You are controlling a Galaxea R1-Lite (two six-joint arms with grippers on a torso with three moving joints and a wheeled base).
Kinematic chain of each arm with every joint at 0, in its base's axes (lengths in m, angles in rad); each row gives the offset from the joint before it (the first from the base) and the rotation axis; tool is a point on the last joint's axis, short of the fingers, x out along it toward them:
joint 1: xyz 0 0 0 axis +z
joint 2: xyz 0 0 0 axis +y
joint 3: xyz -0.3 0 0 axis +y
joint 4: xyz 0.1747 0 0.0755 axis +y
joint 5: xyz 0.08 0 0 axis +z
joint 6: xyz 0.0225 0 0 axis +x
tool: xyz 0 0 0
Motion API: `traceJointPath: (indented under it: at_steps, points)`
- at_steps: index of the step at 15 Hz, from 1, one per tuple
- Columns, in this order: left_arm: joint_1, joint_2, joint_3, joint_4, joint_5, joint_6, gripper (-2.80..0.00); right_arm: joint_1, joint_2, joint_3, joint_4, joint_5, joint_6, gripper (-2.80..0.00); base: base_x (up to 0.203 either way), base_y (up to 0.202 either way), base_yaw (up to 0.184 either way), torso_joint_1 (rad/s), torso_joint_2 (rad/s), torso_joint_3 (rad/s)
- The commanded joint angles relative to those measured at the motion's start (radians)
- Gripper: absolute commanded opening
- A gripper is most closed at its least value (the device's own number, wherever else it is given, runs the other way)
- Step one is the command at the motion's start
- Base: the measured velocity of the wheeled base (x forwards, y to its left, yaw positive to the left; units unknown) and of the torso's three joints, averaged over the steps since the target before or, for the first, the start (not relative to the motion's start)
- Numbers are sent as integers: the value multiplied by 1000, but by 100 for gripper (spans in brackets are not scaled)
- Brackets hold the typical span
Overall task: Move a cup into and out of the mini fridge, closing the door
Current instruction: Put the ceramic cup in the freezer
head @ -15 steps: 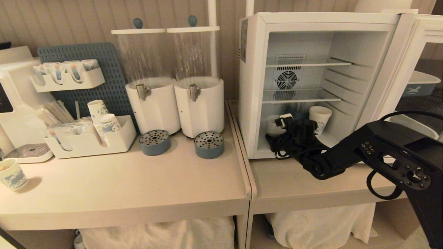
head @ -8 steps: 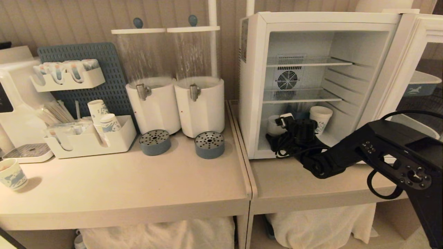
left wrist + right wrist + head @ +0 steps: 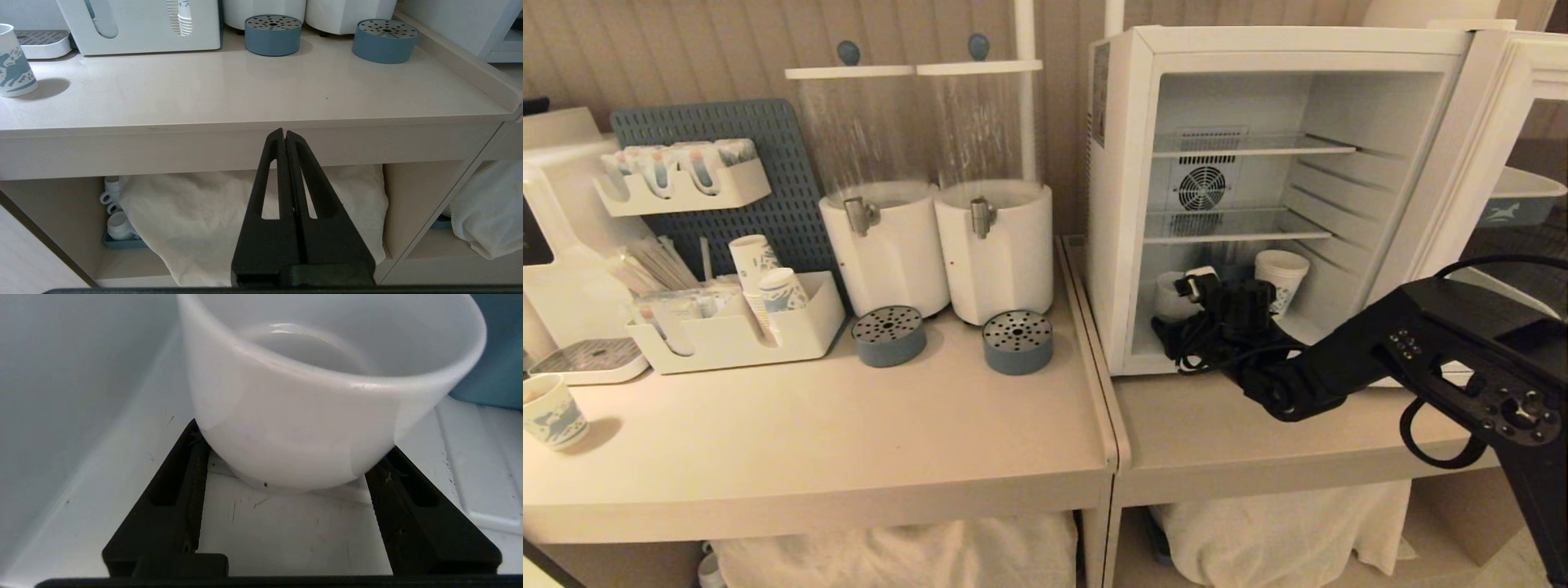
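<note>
At the bottom of the frame, white cloth bundles (image 3: 1282, 535) fill the open shelves under two pale beige tables (image 3: 833, 441) set edge to edge, their seam running up the middle of the picture. The left gripper (image 3: 284, 136) hangs below the left table's front edge with its fingers pressed together, holding nothing. On the tabletop at lower left stands a printed paper cup (image 3: 551, 412). Further back, two blue-grey drip trays (image 3: 889, 335) sit before two white dispensers (image 3: 935, 245), with a white organizer (image 3: 735, 335) of paper cups and a blue pegboard (image 3: 727, 163) to their left.

From the lower right the black right arm (image 3: 1380, 351) reaches into the fridge (image 3: 1176, 204), which stands on the right table against a ribbed beige wall (image 3: 686, 49). Its door (image 3: 1494, 147) is swung wide at the right edge. On the fridge floor, centre right of the frame, the right gripper (image 3: 286, 457) holds its fingers apart on either side of the cup (image 3: 322, 396), close by its lower body (whether they touch it I cannot tell). The cup stands upright on the white floor near the left wall; another paper cup (image 3: 1281, 278) stands to the right, deeper in. Clear shelves (image 3: 1241, 224) and a fan (image 3: 1201, 188) lie behind.
</note>
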Motion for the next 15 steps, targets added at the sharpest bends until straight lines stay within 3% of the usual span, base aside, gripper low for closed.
traceJointPath:
  at_steps: [1, 15]
  points:
    - [0, 0, 0, 1, 1, -1, -280, -1, -22, 7, -13, -1, -2, 0, 0, 0, 0, 0, 0, 0]
    - [0, 0, 0, 1, 1, -1, -280, -15, -95, 74, -16, -1, -5, 0, 0, 0, 0, 0, 0, 0]
